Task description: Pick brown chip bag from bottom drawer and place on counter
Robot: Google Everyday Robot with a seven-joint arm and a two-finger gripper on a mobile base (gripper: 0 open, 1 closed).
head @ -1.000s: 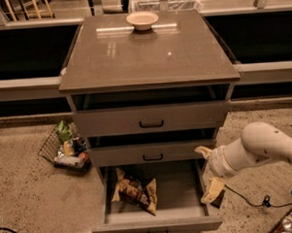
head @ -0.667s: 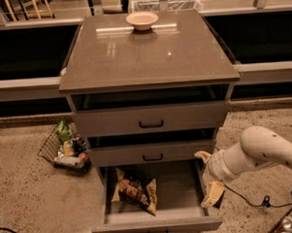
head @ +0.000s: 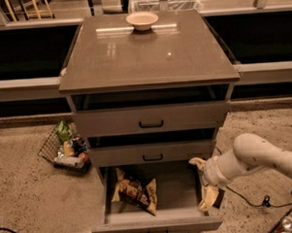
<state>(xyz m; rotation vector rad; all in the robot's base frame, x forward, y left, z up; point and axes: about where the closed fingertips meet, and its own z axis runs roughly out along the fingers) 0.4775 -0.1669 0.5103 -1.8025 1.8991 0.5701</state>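
The brown chip bag (head: 133, 190) lies flat in the left part of the open bottom drawer (head: 158, 219), tan-yellow with a dark printed panel. My gripper (head: 201, 184) hangs at the drawer's right side, on the white arm coming in from the right, well to the right of the bag and apart from it. One pale finger (head: 209, 197) points down over the drawer's right wall and the other (head: 196, 162) shows near the middle drawer's lower edge, with nothing between them. The counter (head: 148, 52) is the glossy grey-brown top, with a small pale bowl (head: 142, 20) at its back.
Two upper grey drawers (head: 151, 119) with dark handles are slightly pulled out above the bottom one. A wire basket of groceries (head: 65, 148) sits on the floor at the left. A black cable (head: 256, 202) and some cans lie on the floor at the right.
The arm and gripper have moved lower. The chip bag and the drawers have not moved.
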